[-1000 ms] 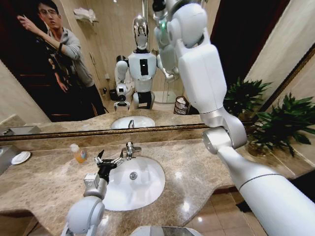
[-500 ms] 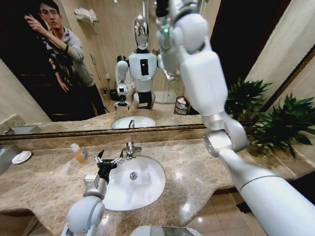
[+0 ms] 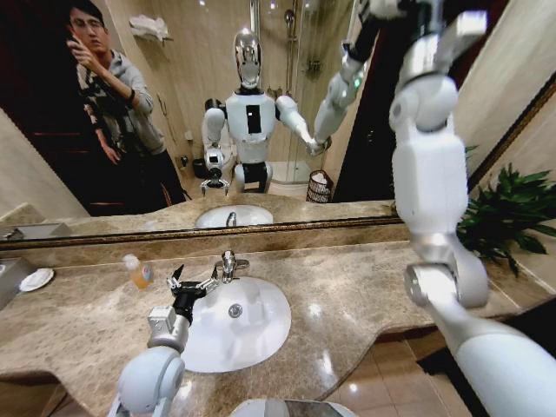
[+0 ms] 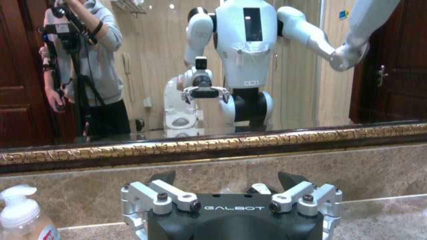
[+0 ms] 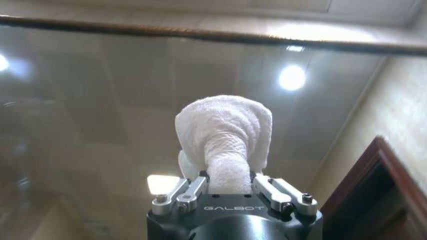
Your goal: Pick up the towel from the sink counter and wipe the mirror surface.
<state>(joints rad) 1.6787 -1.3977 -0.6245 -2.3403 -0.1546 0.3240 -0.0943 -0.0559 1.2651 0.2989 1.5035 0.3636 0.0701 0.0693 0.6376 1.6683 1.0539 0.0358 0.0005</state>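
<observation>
GALBOT lettering on right claw (image 5: 227, 187), clamping towel (image 5: 225, 135) against mirror surface (image 5: 100, 100)

A soap bottle (image 3: 139, 271) (orange, pump-topped) stands left of the faucet (image 3: 228, 264); a potted plant (image 3: 508, 217) sits far right.

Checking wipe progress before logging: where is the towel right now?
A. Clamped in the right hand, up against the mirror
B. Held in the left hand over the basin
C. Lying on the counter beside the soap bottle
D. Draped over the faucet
A: the right wrist view shows the towel bunched between the right hand fingers, against the mirror surface.
</observation>
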